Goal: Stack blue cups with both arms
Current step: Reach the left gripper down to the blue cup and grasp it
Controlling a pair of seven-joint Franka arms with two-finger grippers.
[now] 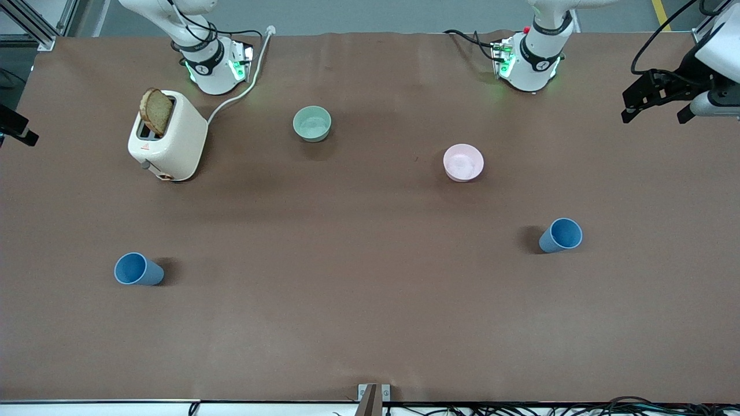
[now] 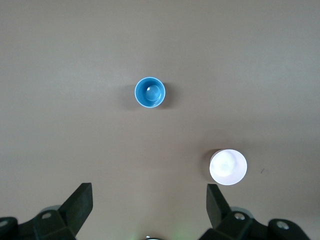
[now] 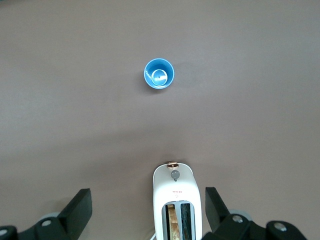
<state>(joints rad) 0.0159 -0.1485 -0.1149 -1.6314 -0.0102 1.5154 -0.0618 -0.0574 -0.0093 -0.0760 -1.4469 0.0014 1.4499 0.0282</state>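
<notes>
- The left pincer (image 2: 148,205) hangs high over the left arm's end of the worktop (image 1: 370,323), at the upper edge of the front view. Its two fingers (image 2: 80,202) are spread wide and hold nothing.
- The right pincer (image 3: 148,210) hangs high over the right arm's end, also spread wide and empty.
- The first blue cup (image 1: 561,235) stands upright, mouth up, in the middle band of the front view toward the left arm's end. It is nearer to the front camera than the pink bowl (image 1: 463,162).
- The second blue cup (image 1: 139,269) stands upright in the lower half of the frame toward the right arm's end, nearer to the camera than the toaster (image 1: 167,138).
- The two cups are well apart, neither inside the other.
- A slice of bread (image 1: 156,111) sticks up from the toaster.
- The pale green bowl (image 1: 312,123) sits in the upper middle of the frame, between toaster and pink bowl.
</notes>
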